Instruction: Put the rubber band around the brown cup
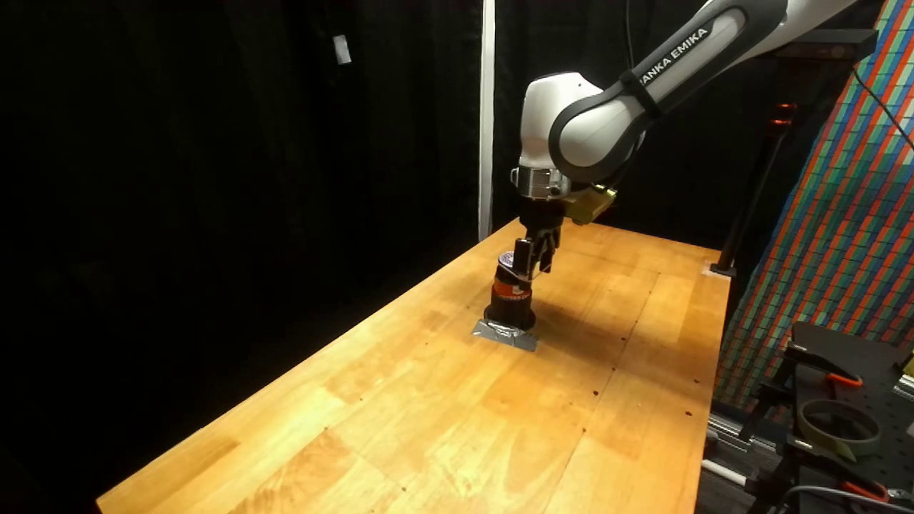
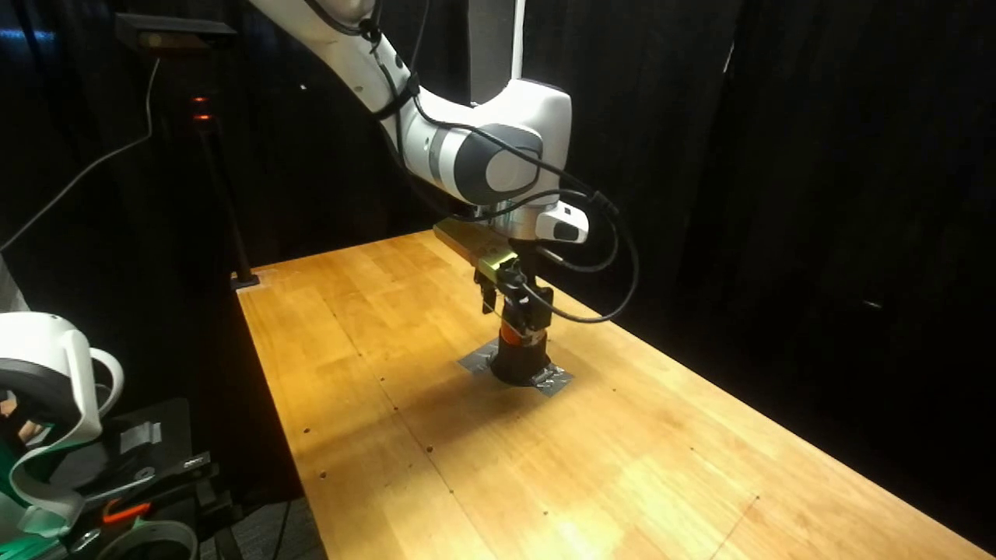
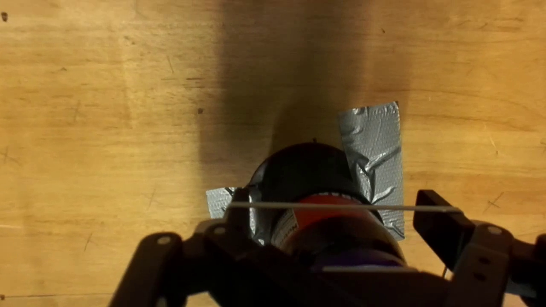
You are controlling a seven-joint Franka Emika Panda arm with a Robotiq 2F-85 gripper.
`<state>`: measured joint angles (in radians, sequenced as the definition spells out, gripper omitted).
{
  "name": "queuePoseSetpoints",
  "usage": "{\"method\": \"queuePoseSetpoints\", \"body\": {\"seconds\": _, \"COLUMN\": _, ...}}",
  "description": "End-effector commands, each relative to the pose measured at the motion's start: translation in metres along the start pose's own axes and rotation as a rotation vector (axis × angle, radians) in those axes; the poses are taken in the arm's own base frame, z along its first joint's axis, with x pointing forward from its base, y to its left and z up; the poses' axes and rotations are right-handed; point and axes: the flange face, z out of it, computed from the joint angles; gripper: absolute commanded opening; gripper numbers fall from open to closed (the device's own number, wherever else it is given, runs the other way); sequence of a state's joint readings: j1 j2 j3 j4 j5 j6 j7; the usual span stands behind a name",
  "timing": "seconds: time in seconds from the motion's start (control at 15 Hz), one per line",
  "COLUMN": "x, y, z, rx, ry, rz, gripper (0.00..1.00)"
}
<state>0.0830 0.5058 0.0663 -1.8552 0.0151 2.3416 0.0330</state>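
Observation:
The brown cup (image 1: 511,311) stands upright on the table, dark, with an orange-red ring and a pale top; it also shows in an exterior view (image 2: 520,361) and the wrist view (image 3: 309,170). My gripper (image 1: 535,260) is just above and beside the cup's upper part, also in an exterior view (image 2: 515,305). In the wrist view its fingers (image 3: 337,209) are wide apart, with the cup showing between them. The thin pale rubber band (image 3: 281,206) is stretched between the fingertips and crosses in front of the red ring. Its far strand is mostly hidden, so I cannot tell whether it encircles the cup.
Grey tape (image 3: 377,145) lies at the cup's base on the wooden table (image 1: 457,435). A dark post (image 1: 742,207) stands at a table corner. A black side stand (image 1: 842,357) with a tape roll (image 1: 839,428) is beyond the table edge. A cable loop (image 2: 622,272) hangs beside the wrist.

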Motion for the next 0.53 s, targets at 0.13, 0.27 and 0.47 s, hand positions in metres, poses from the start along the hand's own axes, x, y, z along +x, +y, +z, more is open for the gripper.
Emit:
{"method": "queuePoseSetpoints", "body": {"seconds": 0.13, "x": -0.018, "y": -0.004, "z": 0.005, "rx": 0.007, "ry": 0.006, "rz": -0.002, "gripper": 0.77}}
{"method": "queuePoseSetpoints", "body": {"seconds": 0.27, "x": -0.023, "y": -0.002, "z": 0.003, "rx": -0.008, "ry": 0.046, "rz": 0.002, "gripper": 0.66}}
{"method": "queuePoseSetpoints", "body": {"seconds": 0.47, "x": -0.039, "y": 0.004, "z": -0.005, "rx": -0.004, "ry": 0.120, "rz": 0.015, "gripper": 0.42}}
